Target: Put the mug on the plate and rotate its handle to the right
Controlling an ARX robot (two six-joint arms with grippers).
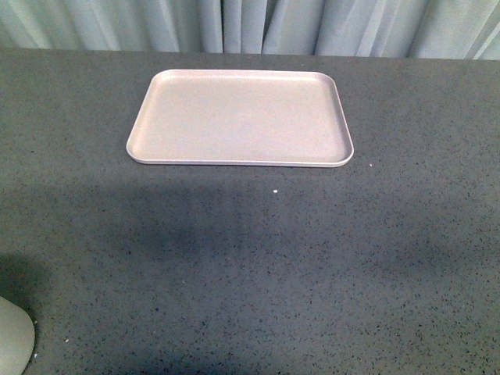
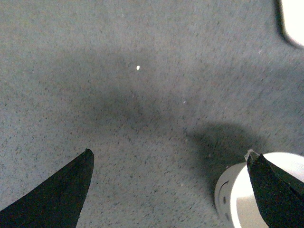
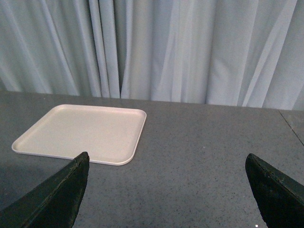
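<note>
Two black fingers of the left gripper [image 2: 168, 152] stand wide apart over bare table [image 2: 142, 118], and the white mug [image 2: 235, 194] sits by one finger, partly hidden behind it. The right gripper [image 3: 166, 156] is likewise spread and holds nothing. From the front camera the mug lies at about 7 o'clock, cut off by the frame. The beige plate [image 1: 238, 117] lies at 12 o'clock, well apart from it, before a pale curtain [image 1: 312, 23].

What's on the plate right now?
Nothing: the plate is bare, and the front view shows its whole surface with nothing covering it. The mug stands on the table, apart from it.
</note>
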